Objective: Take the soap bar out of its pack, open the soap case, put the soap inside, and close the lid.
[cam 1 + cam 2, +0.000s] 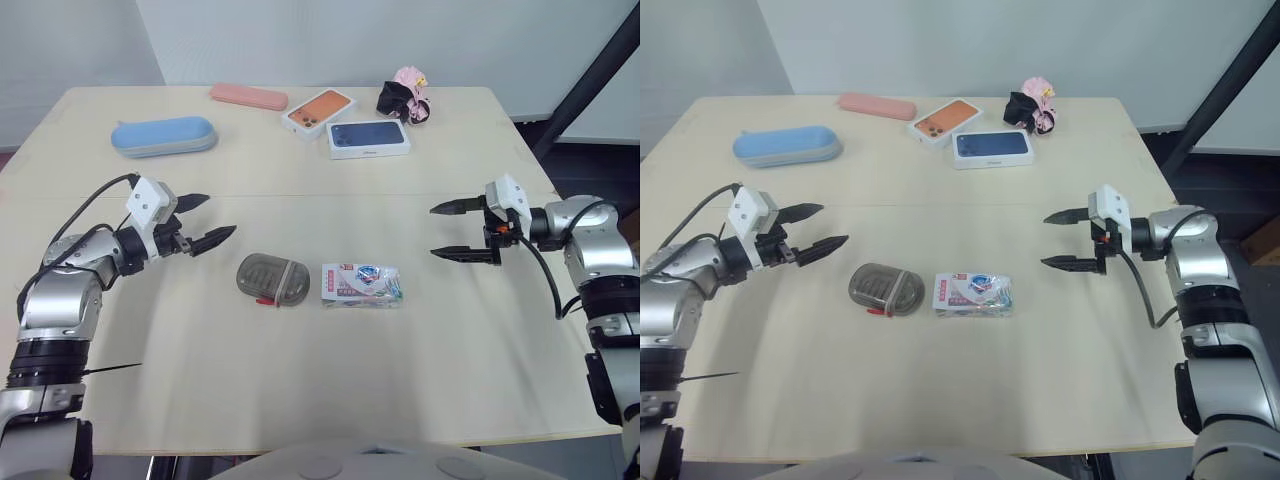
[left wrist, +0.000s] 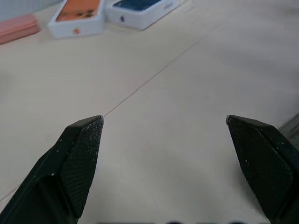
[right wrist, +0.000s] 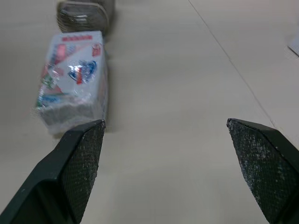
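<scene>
Plainly, the wrapped soap pack (image 1: 362,285) lies flat near the middle of the table (image 1: 300,390), unopened, its long axis running across from the robot's left to its right. The smoky translucent soap case (image 1: 273,280) sits just beside it on the left, lid down, with a narrow gap between them. The right gripper (image 1: 433,232) hovers near the pack's right end, fingers spread and empty, and looks the nearer tool for it. The left gripper (image 1: 220,214), likewise spread and empty, hangs closer to the case.
</scene>
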Available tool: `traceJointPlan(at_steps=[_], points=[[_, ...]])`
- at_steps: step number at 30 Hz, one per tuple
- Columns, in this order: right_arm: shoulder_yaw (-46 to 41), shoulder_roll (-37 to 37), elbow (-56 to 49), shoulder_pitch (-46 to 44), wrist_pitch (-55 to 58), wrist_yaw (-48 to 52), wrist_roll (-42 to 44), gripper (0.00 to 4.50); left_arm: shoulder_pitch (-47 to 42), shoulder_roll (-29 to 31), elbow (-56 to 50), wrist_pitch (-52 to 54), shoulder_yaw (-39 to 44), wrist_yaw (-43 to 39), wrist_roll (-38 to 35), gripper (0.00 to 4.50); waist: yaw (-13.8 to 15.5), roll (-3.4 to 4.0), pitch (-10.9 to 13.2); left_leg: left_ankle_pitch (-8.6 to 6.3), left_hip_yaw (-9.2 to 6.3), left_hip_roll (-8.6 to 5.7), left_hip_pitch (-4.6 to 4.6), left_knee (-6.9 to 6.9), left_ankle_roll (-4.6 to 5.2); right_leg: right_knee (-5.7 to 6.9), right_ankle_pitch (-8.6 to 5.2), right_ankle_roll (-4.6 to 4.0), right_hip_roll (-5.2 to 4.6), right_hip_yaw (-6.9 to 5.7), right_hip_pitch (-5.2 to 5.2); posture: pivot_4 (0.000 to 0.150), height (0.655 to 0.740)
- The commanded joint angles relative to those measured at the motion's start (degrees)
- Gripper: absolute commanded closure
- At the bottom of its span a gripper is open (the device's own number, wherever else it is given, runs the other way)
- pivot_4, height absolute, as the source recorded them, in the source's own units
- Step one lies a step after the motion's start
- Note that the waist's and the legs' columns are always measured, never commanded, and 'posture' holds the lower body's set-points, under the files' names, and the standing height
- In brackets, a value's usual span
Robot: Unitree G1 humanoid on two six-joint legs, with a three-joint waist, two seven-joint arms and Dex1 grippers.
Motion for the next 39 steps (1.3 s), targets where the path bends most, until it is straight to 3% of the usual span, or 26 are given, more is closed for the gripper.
traceJointPlan(at_steps=[1, 7, 13, 39], points=[[2.0, -1.8, -10.2, 1.8, 6.6, 1.5, 2.0, 0.01, 4.8, 2.4, -10.0, 4.0, 1.5, -4.3, -6.0, 0.00, 0.1, 0.01, 0.0, 0.00, 0.00, 0.00, 0.00, -0.03, -0.01, -0.03, 0.00, 0.00, 0.00, -0.01, 0.00, 0.150, 0.7400], [5.6, -3.3, -23.0, 7.1, 12.3, -1.2, 1.5, 0.01, 16.5, 3.7, -20.7, 2.3, 2.7, -7.1, -7.7, 0.00, 0.4, 0.07, 0.0, 0.03, 0.00, 0.00, -0.01, -0.32, -0.08, -0.32, 0.00, 0.01, -0.07, -0.11, -0.03, 0.150, 0.7400], [6.9, -2.7, -25.1, 9.8, 12.1, -7.2, -1.7, 0.01, 23.3, 1.5, -21.5, -5.4, 3.4, -6.6, -4.4, 0.00, -0.4, 0.10, 0.1, 0.10, 0.00, -0.01, 0.08, -0.52, -0.15, -0.56, 0.01, 0.00, -0.11, -0.10, -0.04, 0.150, 0.7400], [10.3, 3.0, -24.2, 13.8, 9.6, -15.4, -4.2, 0.01, 24.4, 0.6, -21.2, -9.1, 1.0, -4.7, -2.5, 0.00, -1.7, 0.14, 0.1, 0.18, 0.04, -0.05, 0.20, -0.67, -0.14, -0.30, 0.01, 0.00, -0.10, -0.09, -0.03, 0.150, 0.7400]])
